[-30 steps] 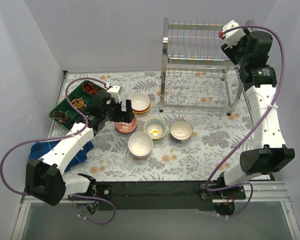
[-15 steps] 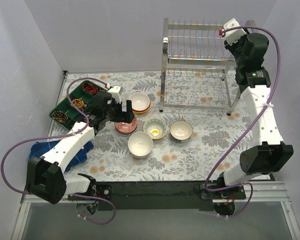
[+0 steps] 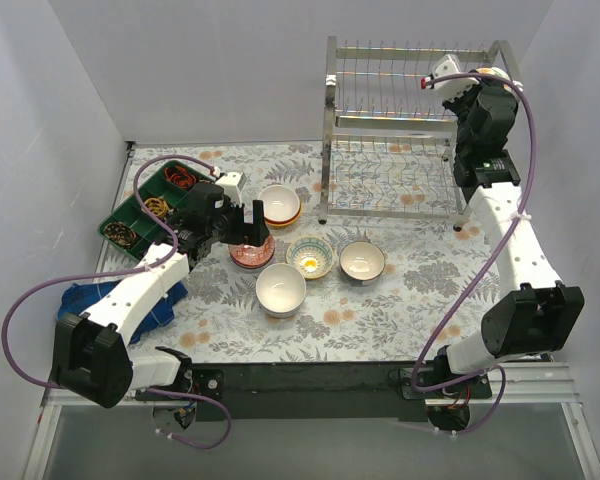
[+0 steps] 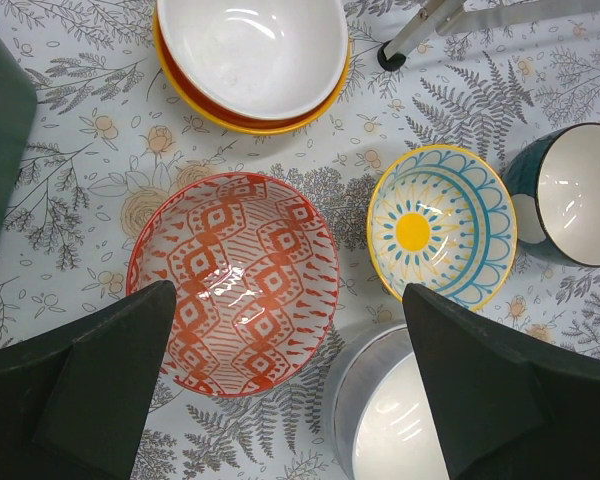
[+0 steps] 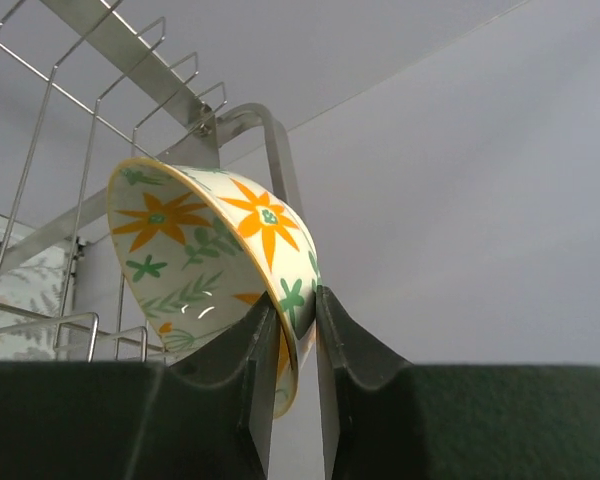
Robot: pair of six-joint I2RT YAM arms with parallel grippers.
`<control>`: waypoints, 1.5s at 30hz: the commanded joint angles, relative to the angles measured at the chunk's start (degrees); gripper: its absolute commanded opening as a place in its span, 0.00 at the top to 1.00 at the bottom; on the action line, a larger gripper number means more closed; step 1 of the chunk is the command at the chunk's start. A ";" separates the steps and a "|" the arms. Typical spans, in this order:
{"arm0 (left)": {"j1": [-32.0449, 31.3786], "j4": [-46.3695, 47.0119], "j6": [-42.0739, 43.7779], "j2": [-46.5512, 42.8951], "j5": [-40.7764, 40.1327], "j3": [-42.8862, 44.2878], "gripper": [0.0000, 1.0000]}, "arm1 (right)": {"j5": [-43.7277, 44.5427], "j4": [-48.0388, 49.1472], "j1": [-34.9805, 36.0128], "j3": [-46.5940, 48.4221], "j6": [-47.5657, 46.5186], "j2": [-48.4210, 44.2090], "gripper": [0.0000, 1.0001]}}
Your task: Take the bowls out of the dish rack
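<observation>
My right gripper (image 5: 295, 330) is shut on the rim of a cream floral bowl (image 5: 200, 240) that stands on edge at the top right corner of the chrome dish rack (image 5: 110, 50). In the top view this gripper (image 3: 480, 85) sits at the rack's (image 3: 400, 120) upper tier, with a bit of the bowl (image 3: 492, 72) showing. My left gripper (image 4: 290, 390) hangs open over a red-patterned bowl (image 4: 233, 280) on the table. Around it lie an orange-and-yellow stack (image 4: 250, 55), a yellow-and-blue bowl (image 4: 440, 222), a teal bowl (image 4: 575, 195) and a grey bowl (image 4: 380, 420).
A green compartment tray (image 3: 145, 205) with small items stands at the left edge. A blue cloth (image 3: 80, 298) lies under the left arm. The rack's foot (image 4: 390, 55) stands close to the orange-and-yellow stack.
My right gripper has turned at the rack's top right corner and its jaws have closed onto the floral bowl's rim. The left arm has not moved.
</observation>
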 commanded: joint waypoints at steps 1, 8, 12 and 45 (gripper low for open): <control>-0.15 -0.51 0.08 -0.25 -0.12 1.22 0.02 | 3.75 11.93 2.90 -3.43 -7.23 -1.01 0.97; -0.24 -0.43 0.08 -0.33 -0.48 1.13 0.02 | 8.32 27.93 6.15 -7.64 -16.81 0.75 0.99; -0.24 -0.51 0.08 -0.25 -0.56 1.22 0.02 | 9.03 36.36 7.47 -8.09 -20.51 1.80 0.99; -0.24 -0.25 0.08 -0.86 -0.74 0.96 0.02 | 7.71 38.42 20.74 -12.22 -7.17 -10.14 0.99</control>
